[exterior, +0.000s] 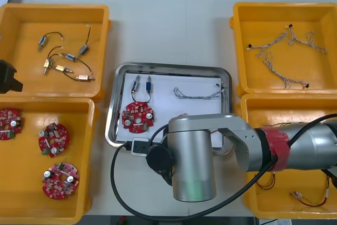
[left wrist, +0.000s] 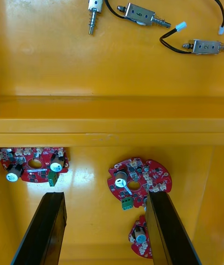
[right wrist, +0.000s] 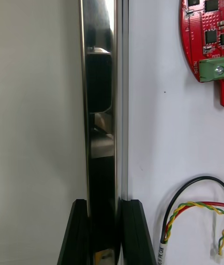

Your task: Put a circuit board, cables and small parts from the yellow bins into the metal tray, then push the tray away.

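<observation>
Found the right hand [right wrist: 105, 205] pinched narrow on the near rim of the metal tray [exterior: 171, 68], one black finger [right wrist: 77, 234] outside over the counter [exterior: 168, 19], the other inside on the white liner [right wrist: 154, 129]. Learned this from the right wrist view; from the front, saw the arm's grey wrist [exterior: 192, 156] lying over that near edge. Placed the tray at the counter's middle. Counted inside it, from the front: a circuit board [exterior: 138, 115] at the near-left corner, two small metal parts [exterior: 142, 84] by the far-left corner, a blue and white cable [exterior: 197, 94] toward the far-right corner. Picked up in the right wrist view a red and yellow cable [right wrist: 196, 208] with a black cable [right wrist: 163, 241] just beside the inner finger. Read what looked like "MOTOR" on the board beside its green connector [right wrist: 212, 68], though too small to be sure. Found the left hand [left wrist: 105, 197] spread wide above the near-left bin [exterior: 23, 175] at the counter's left edge, spare boards [left wrist: 135, 183] beneath. Read 5, 6 and 2 on the numbered metal parts [left wrist: 140, 13] in the far-left bin [left wrist: 46, 50], digits too small to make out from the front.
</observation>
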`<state>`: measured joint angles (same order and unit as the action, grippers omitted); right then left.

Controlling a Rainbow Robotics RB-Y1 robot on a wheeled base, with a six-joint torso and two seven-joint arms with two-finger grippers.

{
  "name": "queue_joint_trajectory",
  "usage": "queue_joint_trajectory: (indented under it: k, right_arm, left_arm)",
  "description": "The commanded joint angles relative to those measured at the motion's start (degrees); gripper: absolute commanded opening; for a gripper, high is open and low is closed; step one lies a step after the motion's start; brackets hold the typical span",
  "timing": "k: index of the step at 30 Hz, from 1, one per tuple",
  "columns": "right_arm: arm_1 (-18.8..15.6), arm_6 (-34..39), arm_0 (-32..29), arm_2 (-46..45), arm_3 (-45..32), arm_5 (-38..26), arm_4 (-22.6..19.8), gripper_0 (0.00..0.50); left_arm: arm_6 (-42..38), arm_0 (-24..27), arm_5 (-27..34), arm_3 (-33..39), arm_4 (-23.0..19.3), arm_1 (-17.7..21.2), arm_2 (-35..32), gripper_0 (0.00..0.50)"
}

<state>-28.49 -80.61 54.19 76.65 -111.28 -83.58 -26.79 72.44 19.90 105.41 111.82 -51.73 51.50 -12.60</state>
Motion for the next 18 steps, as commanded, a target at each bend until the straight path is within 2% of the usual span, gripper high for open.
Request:
queue_joint_trajectory:
  k: [1,13,18]
  right_arm:
    - [-1.74,0.28,3.82,0.70,-2.10,0.87,-0.01,0.000]
    - [-5.26,-0.34,7.86,0.70,-2.10,1.93,0.78,0.000]
    - [-5.43,-1.04,9.00,0.70,-1.31,2.81,1.39,0.000]
  left_arm:
    - [2.71,-1.00,-0.03,1.82,0.32,2.64,-1.99,0.500]
    - [2.71,-1.00,-0.03,1.82,0.32,2.64,-1.99,0.500]
    - [2.71,-1.00,-0.03,1.82,0.32,2.64,-1.99,0.500]
